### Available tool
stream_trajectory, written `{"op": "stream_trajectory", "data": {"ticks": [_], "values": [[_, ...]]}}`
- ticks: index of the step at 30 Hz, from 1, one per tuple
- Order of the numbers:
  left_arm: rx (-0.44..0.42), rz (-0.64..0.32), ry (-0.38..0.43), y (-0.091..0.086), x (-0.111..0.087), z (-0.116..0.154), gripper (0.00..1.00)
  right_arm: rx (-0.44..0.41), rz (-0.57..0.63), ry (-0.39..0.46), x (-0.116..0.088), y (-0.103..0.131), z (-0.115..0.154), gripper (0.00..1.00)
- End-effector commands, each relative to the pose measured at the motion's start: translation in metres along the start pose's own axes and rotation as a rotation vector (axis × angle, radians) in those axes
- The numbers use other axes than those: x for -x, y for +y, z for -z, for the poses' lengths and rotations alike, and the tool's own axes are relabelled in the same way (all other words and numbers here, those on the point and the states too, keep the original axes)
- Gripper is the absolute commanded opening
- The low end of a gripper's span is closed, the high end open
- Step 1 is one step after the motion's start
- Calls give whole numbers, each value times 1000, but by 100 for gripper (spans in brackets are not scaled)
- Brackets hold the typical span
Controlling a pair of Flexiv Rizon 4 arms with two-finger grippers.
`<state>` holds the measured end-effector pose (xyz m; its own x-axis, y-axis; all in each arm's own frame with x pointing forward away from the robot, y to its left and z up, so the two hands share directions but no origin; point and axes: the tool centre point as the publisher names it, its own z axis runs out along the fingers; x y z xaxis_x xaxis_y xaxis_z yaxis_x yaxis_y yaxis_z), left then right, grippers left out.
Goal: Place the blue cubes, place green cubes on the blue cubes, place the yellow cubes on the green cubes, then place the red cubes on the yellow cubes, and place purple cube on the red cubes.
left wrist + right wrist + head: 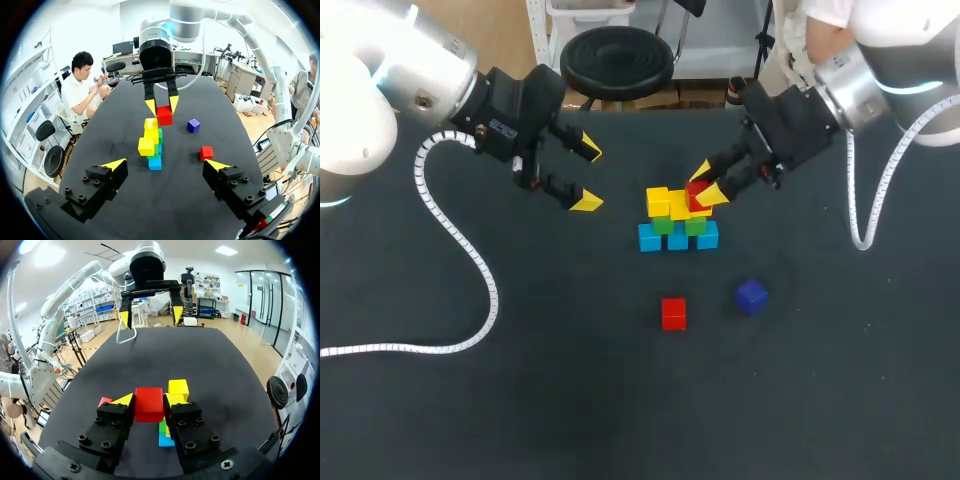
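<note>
The right tool point(149, 401) is clamped on a red cube point(149, 410), holding it at the yellow cubes point(179, 388) that top the stack point(677, 236). The left tool point(587, 177) gapes wide and empty, above the bench point(520, 380), apart from the stack.

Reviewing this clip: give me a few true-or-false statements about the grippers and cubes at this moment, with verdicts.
1. The right gripper is shut on a red cube. True.
2. The left gripper holds a yellow cube. False: it is open and empty.
3. A second red cube lies loose on the table. True.
4. The purple cube tops the stack. False: it lies on the table, apart from the stack.
</note>
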<state>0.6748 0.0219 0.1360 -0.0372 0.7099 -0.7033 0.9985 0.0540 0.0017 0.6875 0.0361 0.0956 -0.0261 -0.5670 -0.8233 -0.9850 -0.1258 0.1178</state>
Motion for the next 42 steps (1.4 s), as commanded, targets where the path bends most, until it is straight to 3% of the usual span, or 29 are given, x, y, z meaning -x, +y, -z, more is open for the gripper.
{"op": "stream_trajectory", "data": {"ticks": [1, 42], "values": [[-2, -2, -1, 1, -1, 0, 100, 0, 0, 0, -1, -1, 0, 0], [-2, -2, -1, 1, -1, 0, 100, -18, 6, -8, 1, -24, 0, 0]]}}
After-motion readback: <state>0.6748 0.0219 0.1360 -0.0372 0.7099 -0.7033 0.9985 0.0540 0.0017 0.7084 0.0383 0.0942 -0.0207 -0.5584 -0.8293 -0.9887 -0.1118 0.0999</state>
